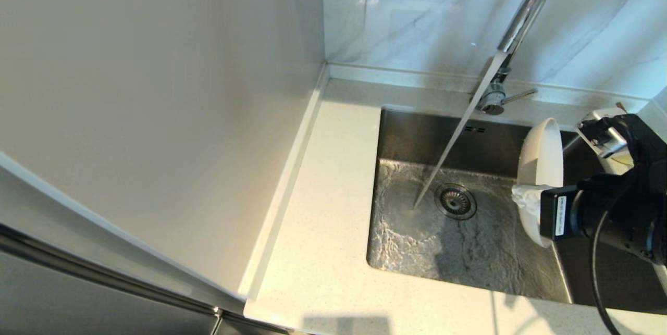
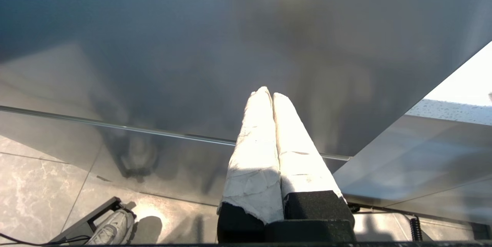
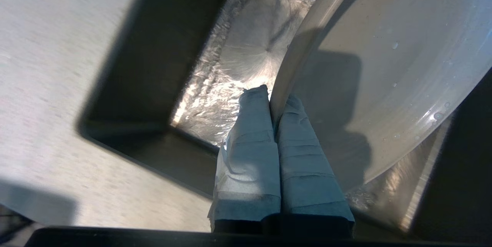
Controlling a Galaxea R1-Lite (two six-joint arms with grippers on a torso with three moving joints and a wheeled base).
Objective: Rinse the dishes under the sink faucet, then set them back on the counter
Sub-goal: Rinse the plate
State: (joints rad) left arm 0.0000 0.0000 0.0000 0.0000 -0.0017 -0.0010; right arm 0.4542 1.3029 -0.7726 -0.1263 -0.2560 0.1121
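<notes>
Over the right side of the sink, the white plate stands on edge. My right gripper is shut on its lower rim. In the right wrist view the taped fingers pinch the rim, and the wet plate shows water drops. The chrome faucet is running, and its stream hits the basin floor left of the drain strainer, apart from the plate. My left gripper is shut on nothing, out of the head view, facing a steel panel. The bowl and the chopsticks are not clearly seen.
The speckled counter runs along the sink's left and front. A pale wall stands on the left and marble panelling behind. The faucet lever points right. A pale object sits behind my right arm, mostly hidden.
</notes>
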